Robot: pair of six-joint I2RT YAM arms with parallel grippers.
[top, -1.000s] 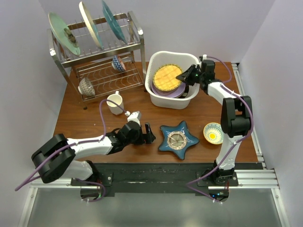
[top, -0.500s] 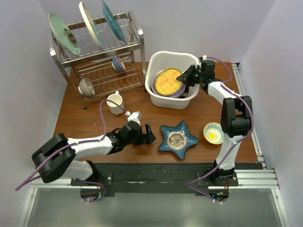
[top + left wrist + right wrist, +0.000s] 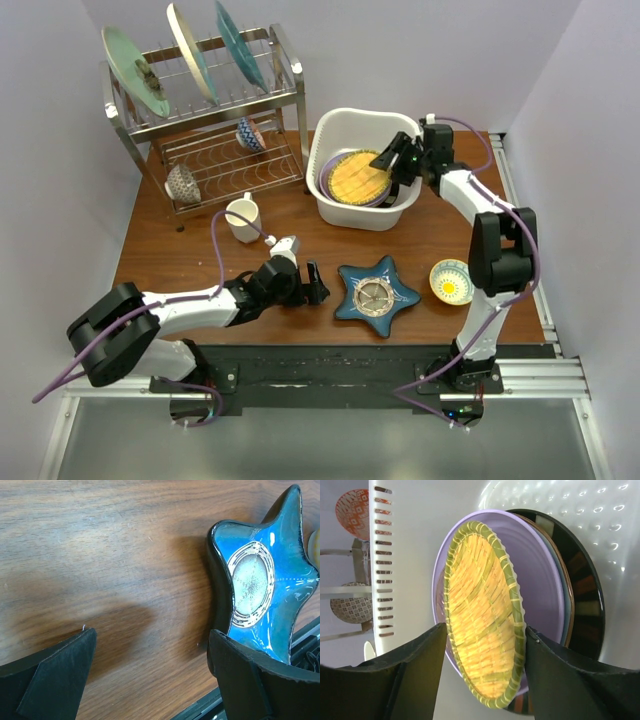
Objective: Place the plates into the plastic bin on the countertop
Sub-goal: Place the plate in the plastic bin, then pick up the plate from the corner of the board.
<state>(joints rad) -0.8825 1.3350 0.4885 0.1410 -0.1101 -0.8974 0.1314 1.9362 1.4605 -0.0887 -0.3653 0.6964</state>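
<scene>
Two arms rise from the near edge of the desk point(image 3: 180, 260). Nearest, the left arm lies low and stretched rightward, its left end effector point(image 3: 151, 635) spread wide and holding nothing, one finger just beside the rim of the blue star-shaped plate point(image 3: 375, 296), which sits flat on the wood. Right of that plate, apart from it, stands a small bowl point(image 3: 451, 282) with a yellow centre, below the right arm's elbow. Farther back on the left is a white mug point(image 3: 242, 217). Beyond it the right arm reaches far and bends left over the right wall of the plastic bin point(image 3: 330, 125); the right end effector point(image 3: 485, 630) has its jaws parted to either side of the amber plate point(image 3: 482, 630), gripping nothing. That plate lies on a lavender plate point(image 3: 540, 580), with a black-rimmed plate point(image 3: 585, 590) below, all inside the bin. At the far left stands a wire dish rack point(image 3: 285, 75) with three upright plates point(image 3: 190, 45) on top and patterned bowls point(image 3: 183, 184) on its lower shelf.
</scene>
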